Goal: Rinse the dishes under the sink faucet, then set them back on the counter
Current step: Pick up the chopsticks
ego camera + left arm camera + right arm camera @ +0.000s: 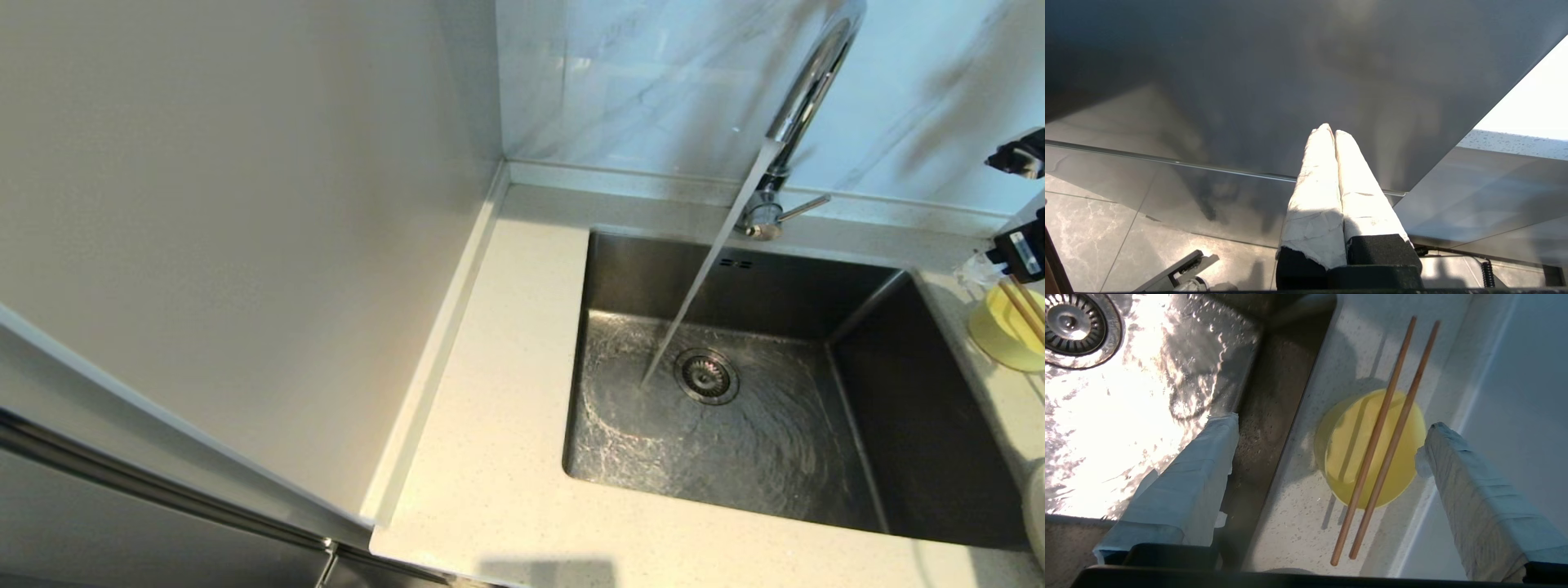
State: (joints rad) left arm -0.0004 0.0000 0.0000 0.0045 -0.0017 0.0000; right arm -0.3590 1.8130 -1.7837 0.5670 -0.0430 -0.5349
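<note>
Water runs from the chrome sink faucet (804, 98) into the steel sink (922, 392), landing beside the drain strainer (707, 376). On the counter (1290, 514) right of the basin stands the pale yellow bowl (1372, 449), and the pair of wooden chopsticks (1384, 441) lies across its rim. My right gripper (1331, 422) hovers open above them; one finger is over the sink's edge and the other past the bowl's far side, touching nothing. A sliver of the white dish (1037, 510) shows at the right edge. My left gripper (1331, 132) is shut and empty, parked low beside a cabinet.
The faucet's side lever (804, 208) points right. A plain wall panel (245, 204) borders the counter strip (490, 408) left of the sink. The grey-veined marble wall (653, 82) rises behind the low raised back edge. The right counter strip is narrow.
</note>
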